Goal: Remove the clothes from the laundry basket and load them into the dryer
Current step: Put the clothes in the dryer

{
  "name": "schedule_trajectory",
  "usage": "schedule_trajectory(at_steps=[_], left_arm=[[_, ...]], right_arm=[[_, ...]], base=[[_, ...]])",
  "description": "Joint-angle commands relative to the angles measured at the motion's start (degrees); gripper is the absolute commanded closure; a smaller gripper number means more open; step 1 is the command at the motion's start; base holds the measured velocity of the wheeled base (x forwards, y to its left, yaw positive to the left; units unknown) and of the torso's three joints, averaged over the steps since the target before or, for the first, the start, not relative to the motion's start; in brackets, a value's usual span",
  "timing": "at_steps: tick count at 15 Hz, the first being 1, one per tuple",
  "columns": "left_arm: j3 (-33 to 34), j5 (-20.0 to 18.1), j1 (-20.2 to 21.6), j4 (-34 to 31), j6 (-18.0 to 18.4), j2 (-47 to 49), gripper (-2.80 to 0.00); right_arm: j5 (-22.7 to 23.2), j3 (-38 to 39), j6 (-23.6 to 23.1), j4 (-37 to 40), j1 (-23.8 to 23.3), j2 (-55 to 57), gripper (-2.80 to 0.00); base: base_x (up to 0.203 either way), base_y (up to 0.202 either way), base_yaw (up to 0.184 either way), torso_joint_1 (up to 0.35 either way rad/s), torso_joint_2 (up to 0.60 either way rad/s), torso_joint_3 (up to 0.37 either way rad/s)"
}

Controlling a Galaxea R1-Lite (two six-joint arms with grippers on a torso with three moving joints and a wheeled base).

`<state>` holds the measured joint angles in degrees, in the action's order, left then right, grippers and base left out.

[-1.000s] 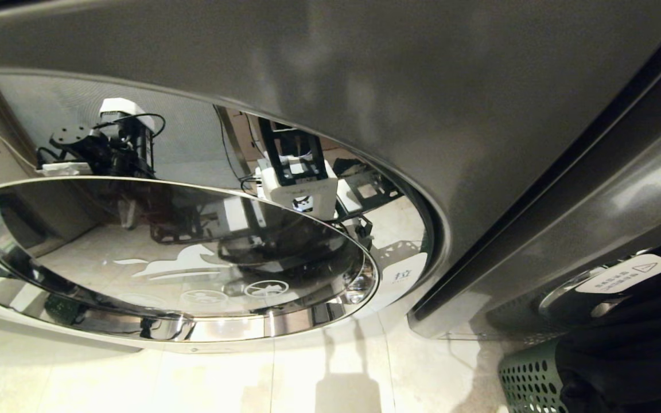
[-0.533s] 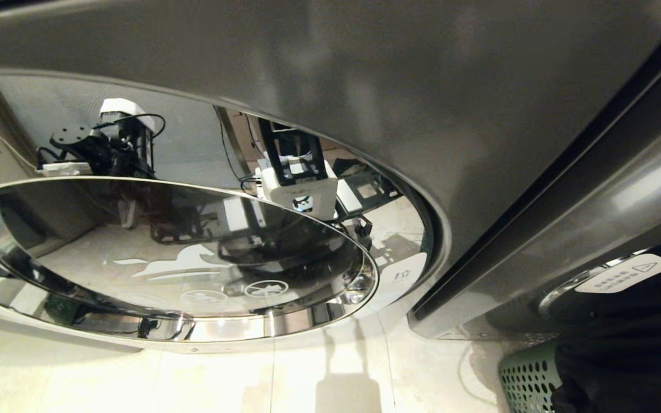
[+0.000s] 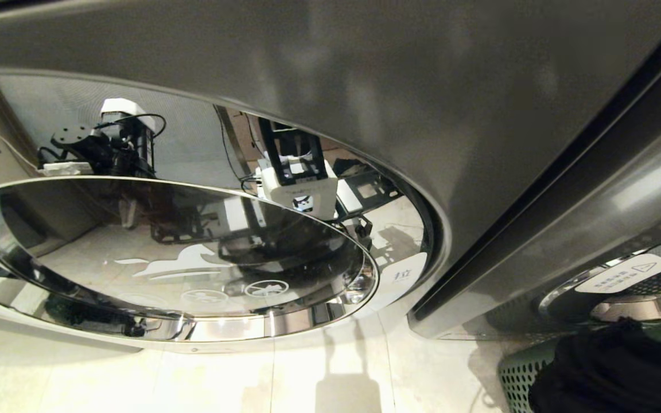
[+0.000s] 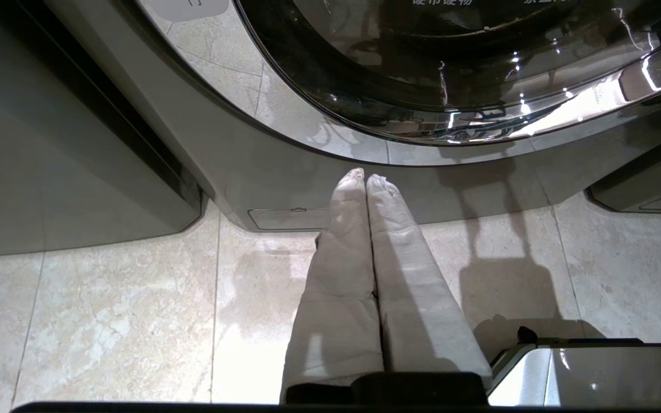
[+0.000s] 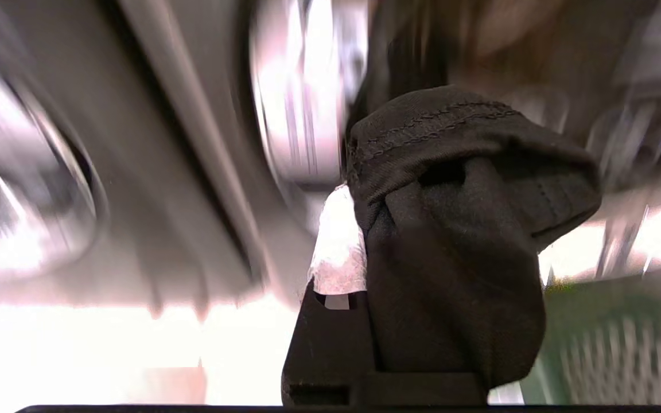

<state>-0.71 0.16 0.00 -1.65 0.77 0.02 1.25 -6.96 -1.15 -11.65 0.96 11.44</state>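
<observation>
My right gripper (image 5: 365, 212) is shut on a black garment of the clothes (image 5: 457, 241). The cloth drapes over one white-wrapped finger (image 5: 339, 246) and hides the other. In the head view the dark clothes (image 3: 611, 373) bulge over the green laundry basket (image 3: 517, 378) at the lower right, and the gripper itself does not show there. Right behind the basket stands the dryer (image 3: 594, 218), with its chrome door rim (image 3: 566, 301) and a white warning label. My left gripper (image 4: 365, 179) hangs shut and empty over the floor tiles.
The washer with the white horse emblem on its big chrome-rimmed door (image 3: 193, 264) fills the left and middle of the head view. A dark gap (image 3: 537, 195) separates it from the dryer. Pale floor tiles (image 3: 307, 378) lie in front of both machines.
The black clothes at the lower right have sunk lower, uncovering the dryer's chrome rim and the basket's far edge. The left gripper has kept still.
</observation>
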Motion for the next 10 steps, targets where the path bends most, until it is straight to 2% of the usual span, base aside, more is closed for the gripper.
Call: schedule_trajectory(at_steps=[1,2,3,8,10], left_arm=[[0.0,0.02,0.0,0.06,0.02,-0.02,0.0],[0.0,-0.06,0.0,0.06,0.02,-0.02,0.0],[0.0,0.02,0.0,0.06,0.02,-0.02,0.0],[0.0,0.02,0.0,0.06,0.02,-0.02,0.0],[0.0,0.02,0.0,0.06,0.02,-0.02,0.0]], right_arm=[[-0.47,7.33,-0.94,6.45,-0.62,-6.92,0.0],[-0.4,6.74,-1.85,12.65,-0.82,-10.13,0.0],[0.73,5.83,-4.39,15.34,-0.99,-11.41,0.0],[0.77,6.96,-4.56,11.74,-1.05,-11.44,0.0],[0.61,6.96,-2.34,11.65,-1.05,-11.44,0.0]], base=[[0.0,0.0,0.0,0.0,0.0,0.0],[0.0,0.0,0.0,0.0,0.0,0.0],[0.0,0.0,0.0,0.0,0.0,0.0],[0.0,0.0,0.0,0.0,0.0,0.0],[0.0,0.0,0.0,0.0,0.0,0.0]])
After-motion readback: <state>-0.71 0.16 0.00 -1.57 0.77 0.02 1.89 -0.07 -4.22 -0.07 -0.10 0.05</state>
